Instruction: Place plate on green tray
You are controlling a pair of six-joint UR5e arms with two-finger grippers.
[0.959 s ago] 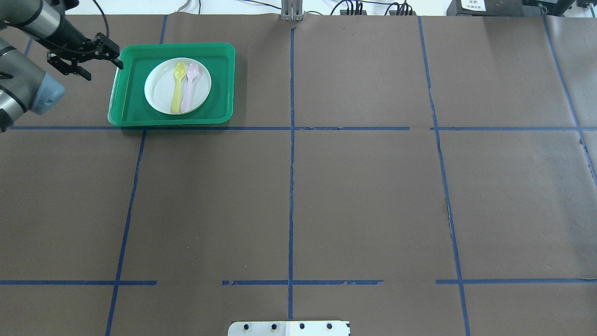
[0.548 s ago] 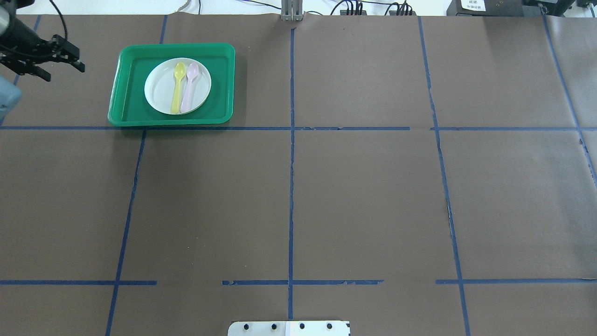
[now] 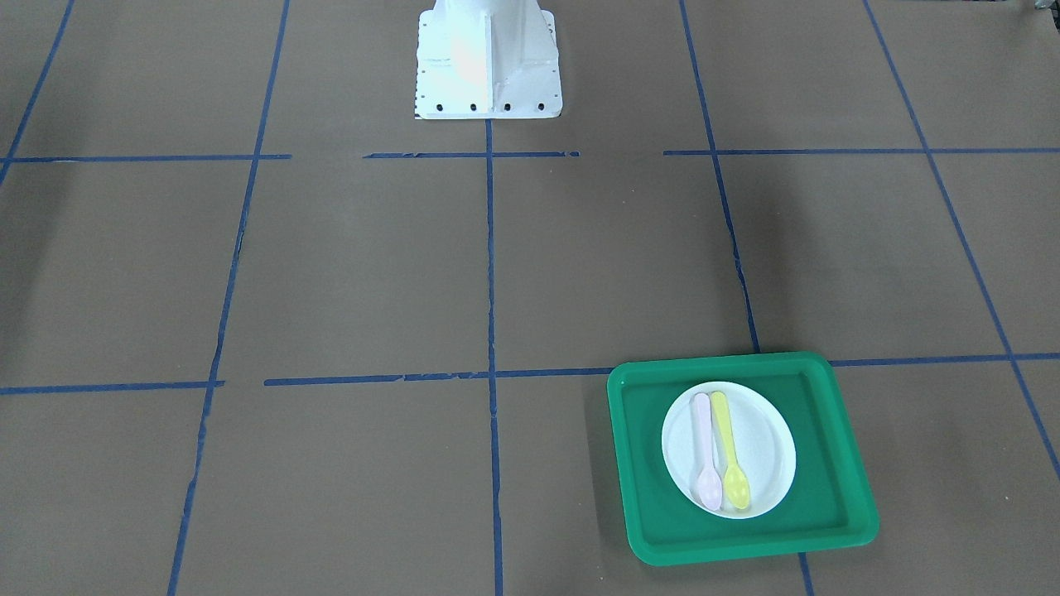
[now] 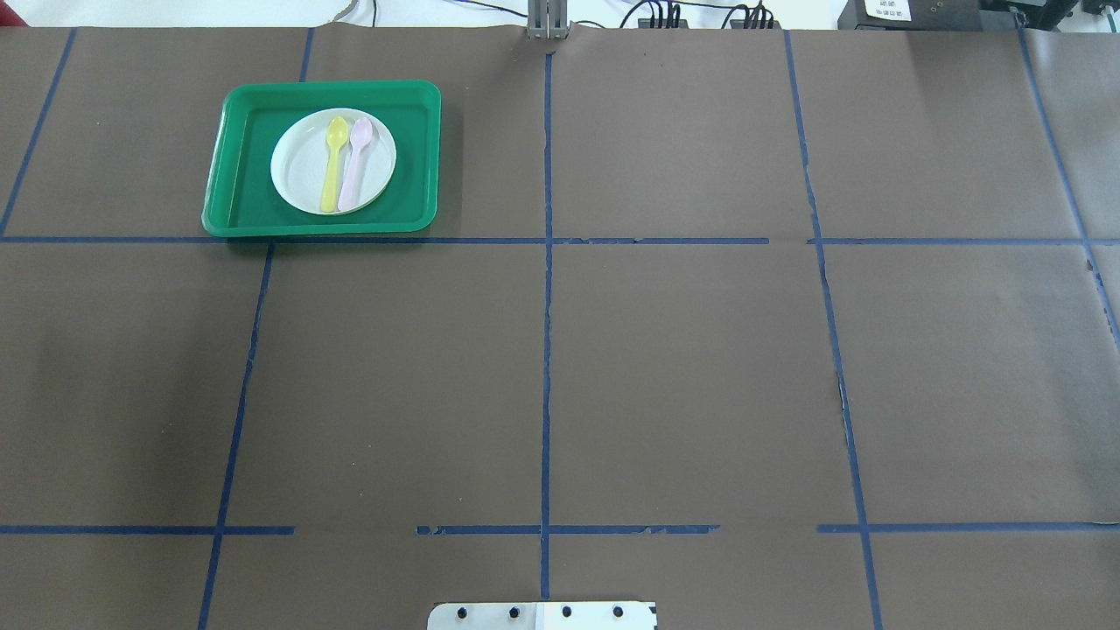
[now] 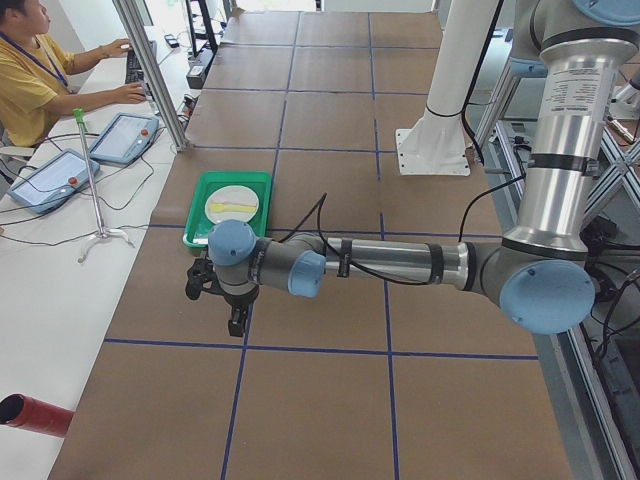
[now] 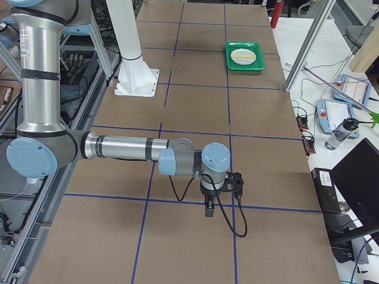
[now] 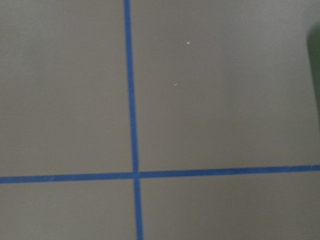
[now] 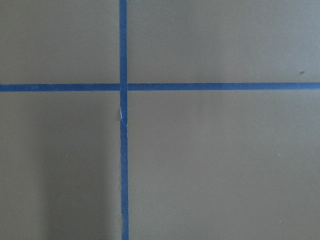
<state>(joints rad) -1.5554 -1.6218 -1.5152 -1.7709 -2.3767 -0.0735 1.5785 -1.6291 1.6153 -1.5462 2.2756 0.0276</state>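
The white plate [image 4: 297, 171] lies inside the green tray [image 4: 416, 157] at the far left of the table, and holds a yellow spoon [image 4: 332, 166] and a pink spoon [image 4: 354, 166]. Tray [image 3: 828, 488] and plate [image 3: 766, 455] also show in the front view. My left gripper [image 5: 225, 305] shows only in the exterior left view, over bare table short of the tray [image 5: 200, 215]. I cannot tell if it is open or shut. My right gripper [image 6: 220, 198] shows only in the exterior right view, far from the tray [image 6: 244, 67]. I cannot tell its state.
Brown paper with blue tape lines [image 4: 547, 306] covers the table. The robot's white base [image 3: 487, 62] stands at the near edge. An operator [image 5: 40, 60] sits beside the table with teach pendants [image 5: 120, 135]. A metal post [image 5: 150, 70] stands near the tray.
My left arm has drawn back to the left, away from the tray's left rim, and out of the overhead view. The plate, spoons and tray have not moved.
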